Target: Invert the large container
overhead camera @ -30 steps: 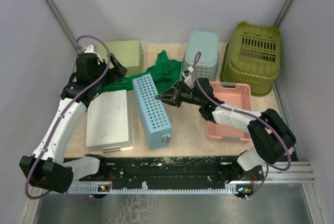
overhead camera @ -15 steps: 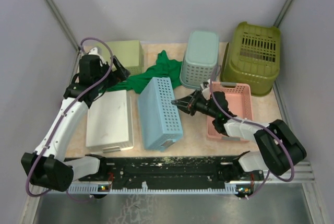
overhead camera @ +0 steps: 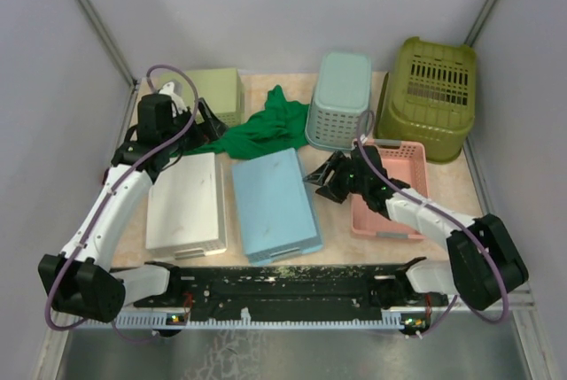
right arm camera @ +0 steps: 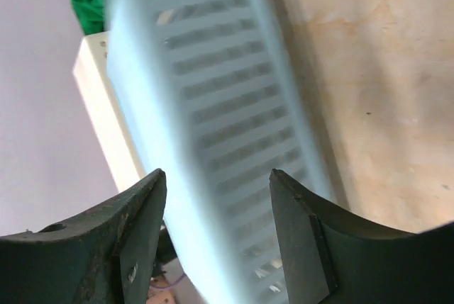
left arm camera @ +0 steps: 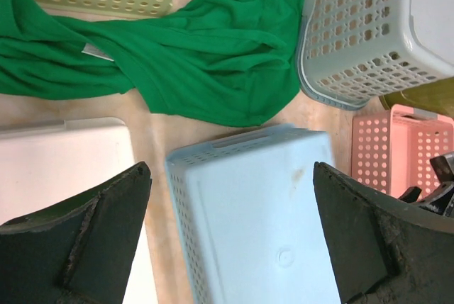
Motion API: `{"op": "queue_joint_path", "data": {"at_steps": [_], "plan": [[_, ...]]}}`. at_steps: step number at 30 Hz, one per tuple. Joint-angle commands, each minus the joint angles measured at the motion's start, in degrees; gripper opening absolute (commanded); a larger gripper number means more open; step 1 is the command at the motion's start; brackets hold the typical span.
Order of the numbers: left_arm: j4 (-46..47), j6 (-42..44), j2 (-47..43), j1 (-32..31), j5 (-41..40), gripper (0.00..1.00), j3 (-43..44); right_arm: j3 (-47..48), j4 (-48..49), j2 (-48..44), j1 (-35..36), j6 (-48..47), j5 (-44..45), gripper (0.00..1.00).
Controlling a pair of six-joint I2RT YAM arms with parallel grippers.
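Presently we list, from the overhead view:

- Green tub (overhead camera: 430, 88): upper right of the frame, slotted bottom facing up, rim down on the table (overhead camera: 450, 178), well apart from both arms.
- Left gripper (left arm camera: 230, 169): fingers spread wide, holding nothing, hovering over the green cloth (overhead camera: 257, 127), left of the blue basket (overhead camera: 275, 203).
- Right gripper (right arm camera: 216, 176): jaws parted, empty, just beside the blue basket's right edge (that basket is blurred in the wrist view).
- Blue basket: lying bottom up, centre of the frame.
- Pink basket (overhead camera: 394, 194): right of centre, below the tub.
- Teal basket (overhead camera: 341, 101): left of the tub.
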Motion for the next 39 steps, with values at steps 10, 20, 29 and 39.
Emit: {"op": "queue_joint_path", "data": {"at_steps": [10,20,29,39], "plan": [[2.64,9.67,0.51,-3.58,10.99,1.0,-0.16,11.4,-30.21,-8.75,0.1,-27.09,11.57,0.62],[2.38,9.86,1.08,-6.05,9.58,1.0,-0.02,11.88,-16.06,1.69,11.9,-24.27,1.4,0.65],[0.68,9.14,1.45,-5.99,4.14,1.0,1.47,27.4,-5.16,16.23,17.24,-21.44,-0.52,0.65],[1.94,10.55,1.85,-6.94,3.16,1.0,0.6,30.01,-40.75,-0.64,9.03,-36.93,39.09,0.73]]}}
